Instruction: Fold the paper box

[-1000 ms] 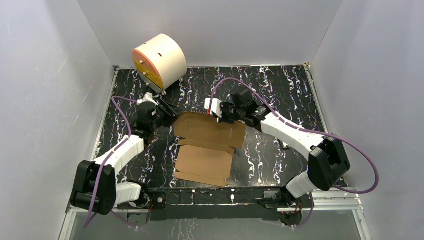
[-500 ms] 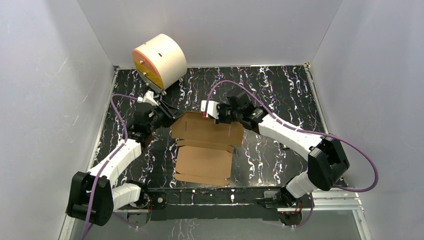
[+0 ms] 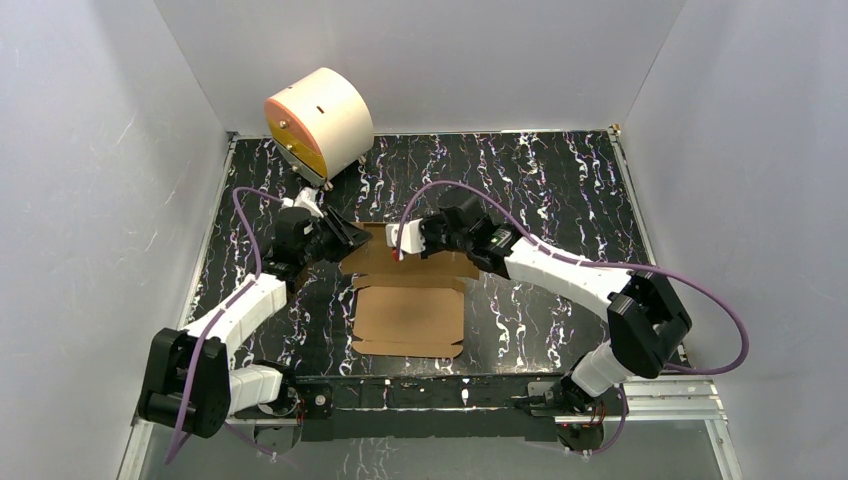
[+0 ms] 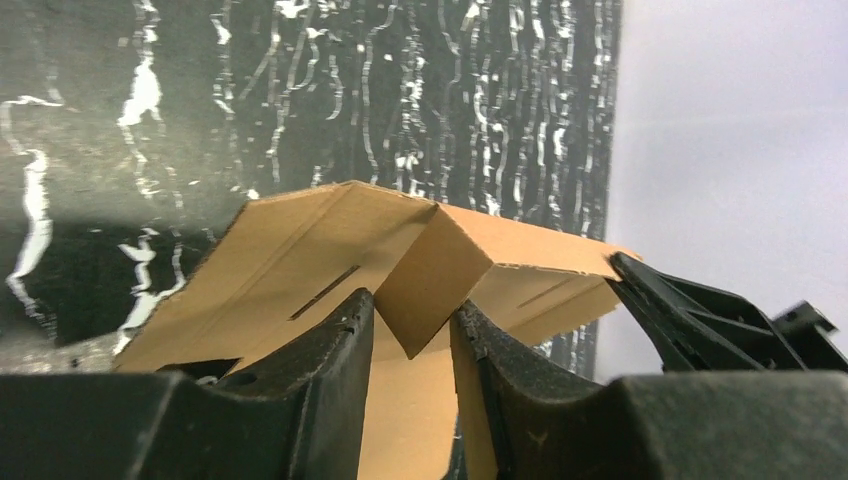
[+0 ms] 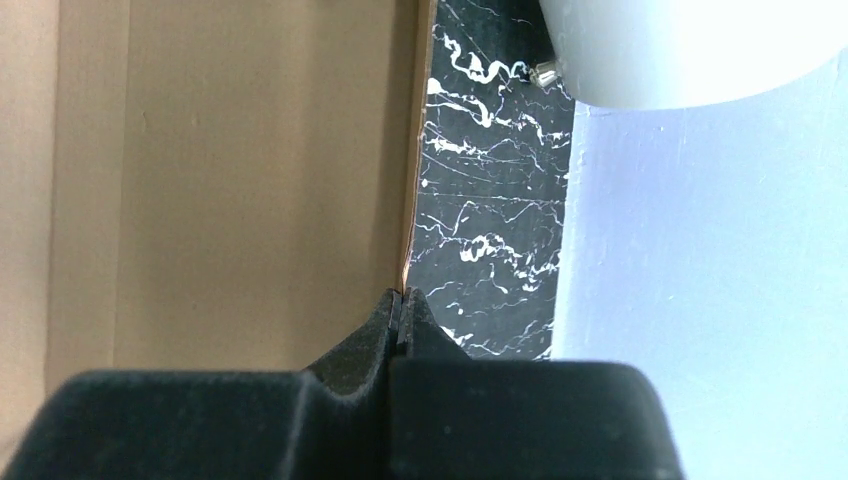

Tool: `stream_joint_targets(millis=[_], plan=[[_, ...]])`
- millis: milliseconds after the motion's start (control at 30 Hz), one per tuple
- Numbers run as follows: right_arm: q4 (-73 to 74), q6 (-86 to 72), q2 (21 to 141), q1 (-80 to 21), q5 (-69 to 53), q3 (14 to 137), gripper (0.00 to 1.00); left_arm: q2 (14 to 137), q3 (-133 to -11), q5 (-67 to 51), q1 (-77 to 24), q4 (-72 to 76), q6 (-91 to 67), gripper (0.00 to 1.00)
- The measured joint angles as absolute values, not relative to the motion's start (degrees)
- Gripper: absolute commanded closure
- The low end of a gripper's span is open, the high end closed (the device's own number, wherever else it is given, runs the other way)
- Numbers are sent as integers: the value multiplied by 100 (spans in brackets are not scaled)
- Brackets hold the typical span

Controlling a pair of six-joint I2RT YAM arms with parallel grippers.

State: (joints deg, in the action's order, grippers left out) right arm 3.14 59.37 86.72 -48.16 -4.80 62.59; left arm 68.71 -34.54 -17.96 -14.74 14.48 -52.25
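Paper box (image 3: 410,318) lies in the middle of the table (image 3: 540,170), its near panel flat and its far panel held up from the surface. Compared with 1 second ago, this far panel stands steeper and looks shorter from above, and the 2 grippers have moved closer together over it. I judge that the back wall is now being folded up, an early step.

The left gripper (image 3: 345,240) reaches in low from the left. Its jaws are partly open around a small side flap (image 4: 430,270), which stands bent between them. The right gripper (image 3: 400,245) stretches across from the right with the wrist turned. Its jaws are pressed together, and the panel's far edge runs into their tips, so it seems pinched there.
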Motion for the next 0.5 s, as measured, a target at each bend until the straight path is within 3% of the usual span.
stream_joint_targets(millis=[500], plan=[[113, 7074, 8672, -4958, 8, 5896, 100, 6316, -3769, 563, -1387, 563, -3680, 56]])
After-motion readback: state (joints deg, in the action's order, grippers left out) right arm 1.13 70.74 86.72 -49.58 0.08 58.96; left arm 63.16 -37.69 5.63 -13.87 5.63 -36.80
